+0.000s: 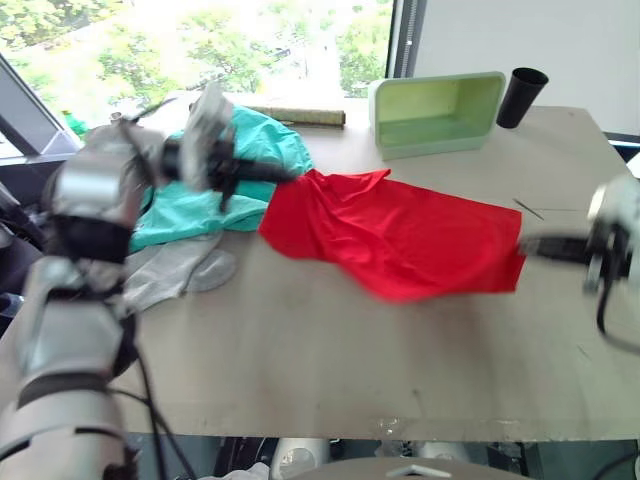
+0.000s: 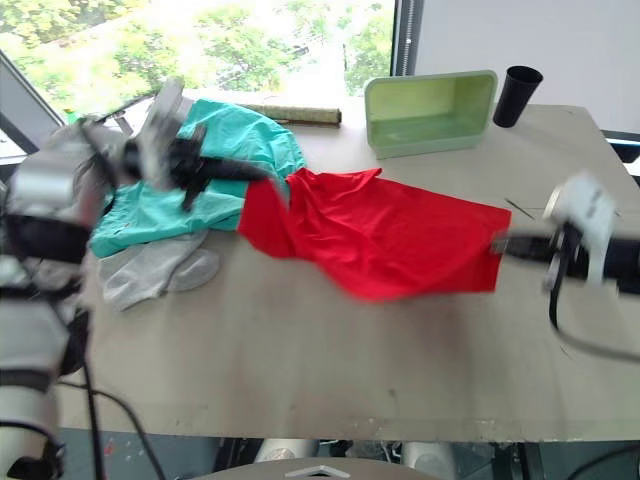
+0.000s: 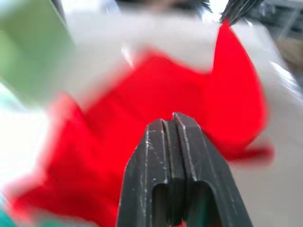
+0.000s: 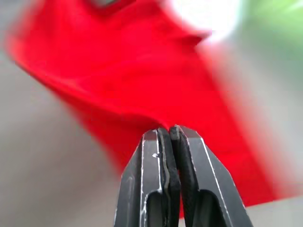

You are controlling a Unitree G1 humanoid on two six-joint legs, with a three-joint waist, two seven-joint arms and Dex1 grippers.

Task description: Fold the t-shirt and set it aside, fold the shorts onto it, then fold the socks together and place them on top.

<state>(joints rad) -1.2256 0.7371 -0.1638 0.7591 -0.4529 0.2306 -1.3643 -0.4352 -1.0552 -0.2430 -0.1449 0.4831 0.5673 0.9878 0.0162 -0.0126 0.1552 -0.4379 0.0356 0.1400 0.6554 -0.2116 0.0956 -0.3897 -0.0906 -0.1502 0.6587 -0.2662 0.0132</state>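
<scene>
bright red t-shirt (image 1: 400, 235), teal shorts (image 1: 215, 190), light grey socks (image 1: 175, 270), pale green bin (image 1: 435, 112)

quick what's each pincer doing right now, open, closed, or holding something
Left pincer: closed, at the left end of the red t-shirt; cloth is pinched in it.
Right pincer: closed at the t-shirt's right edge; gripping the cloth.

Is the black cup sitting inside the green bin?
No, the black cup stands on the table just beside the green bin, outside its wall.
</scene>
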